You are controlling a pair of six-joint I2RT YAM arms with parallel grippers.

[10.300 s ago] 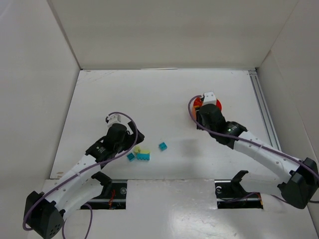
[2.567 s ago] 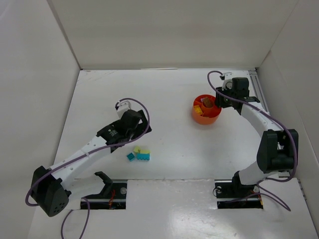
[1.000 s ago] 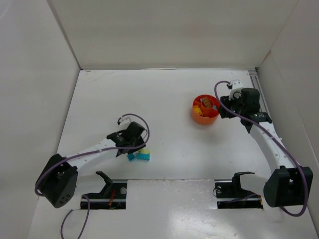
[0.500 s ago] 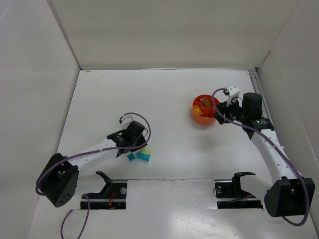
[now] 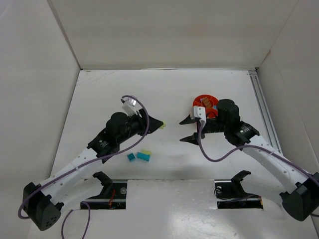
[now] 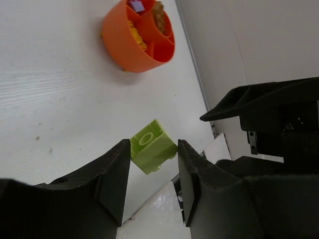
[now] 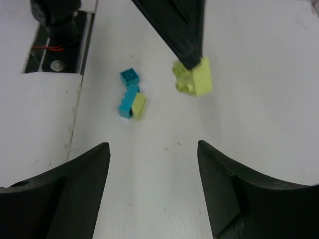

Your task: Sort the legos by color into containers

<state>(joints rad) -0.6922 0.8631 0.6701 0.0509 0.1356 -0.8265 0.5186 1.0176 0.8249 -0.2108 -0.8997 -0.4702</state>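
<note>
One lime brick (image 6: 149, 143) is pinched in the L gripper (image 6: 152, 149), held above mid-table, well left of the orange bowl (image 6: 122, 47). R gripper (image 7: 152, 149) gapes wide, empty, betw. them. Risk: the grip looks skewed, so the brick may twist out en route; arms could clash nr the bowl.

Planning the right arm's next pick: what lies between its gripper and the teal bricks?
Bare table, then a second lime brick against the larger teal one, between right gripper and teal bricks, per top and right wrist views. The left gripper's lime brick is off that line.
</note>
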